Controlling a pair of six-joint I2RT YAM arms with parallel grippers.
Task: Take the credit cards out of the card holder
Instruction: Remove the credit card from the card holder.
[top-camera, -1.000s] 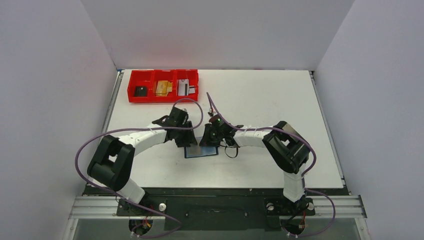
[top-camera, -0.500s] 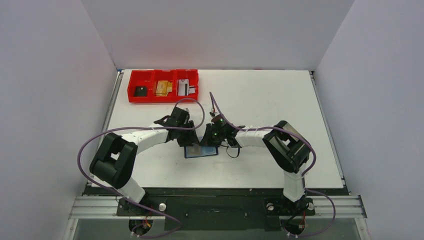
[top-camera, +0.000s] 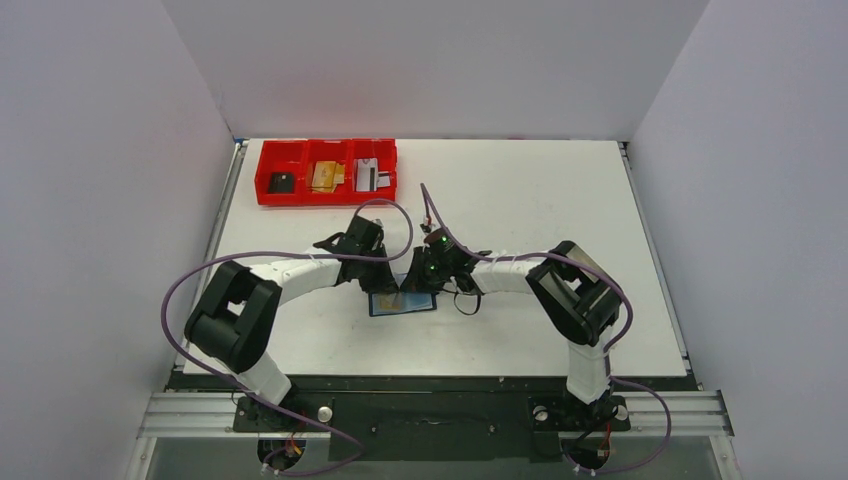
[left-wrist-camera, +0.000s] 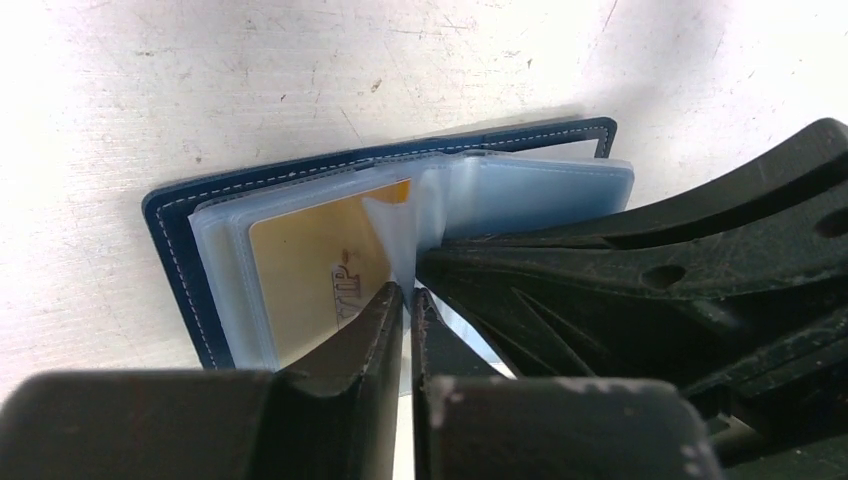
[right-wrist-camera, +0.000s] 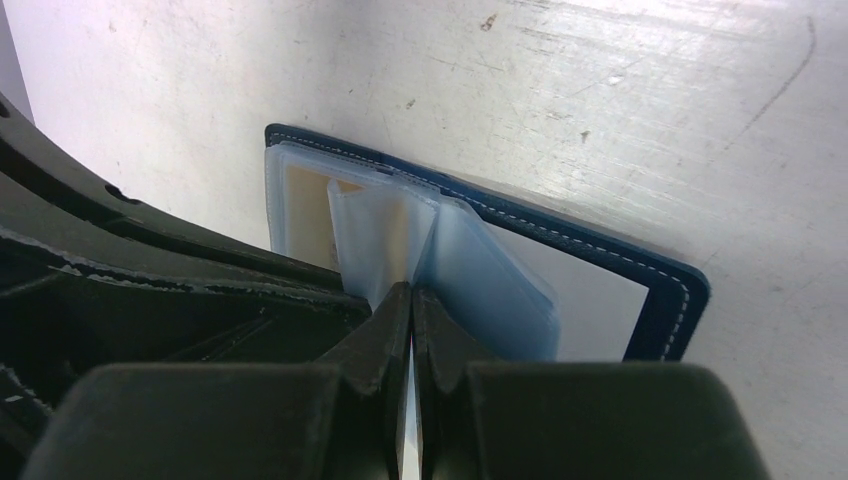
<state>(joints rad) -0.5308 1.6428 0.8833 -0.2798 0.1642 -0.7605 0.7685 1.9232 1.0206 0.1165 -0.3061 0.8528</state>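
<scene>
Left wrist view showed the card holder (left-wrist-camera: 175, 215) lying open on the white table (left-wrist-camera: 200, 70) directly ahead of the left gripper (left-wrist-camera: 408, 300), its navy cover flat and its clear pockets fanned upward. A tan-gold card (left-wrist-camera: 310, 265) sat inside a pocket just ahead and to the left of the fingertips. The left jaws were drawn nearly together, with only a thin slit between them, at the near edge of that pocket. Whether they nipped the card itself or only plastic could not be told. The right gripper (right-wrist-camera: 412, 298) came in from the left gripper's right side, tips almost touching it. In the right wrist view its jaws were pressed together on a clear sleeve leaf (right-wrist-camera: 385, 235), holding it upright off the cover. In the top external view a red tray (top-camera: 262, 172) lay well beyond both grippers, with a dark, a gold and a silvery piece in its three compartments, each too small to identify. The step in hand looked like drawing the tan-gold card from its pocket while the other arm steadied the holder. The next move likely called for a firm pinch on the card alone, then a slow pull along the pocket's opening without dragging the holder.
</scene>
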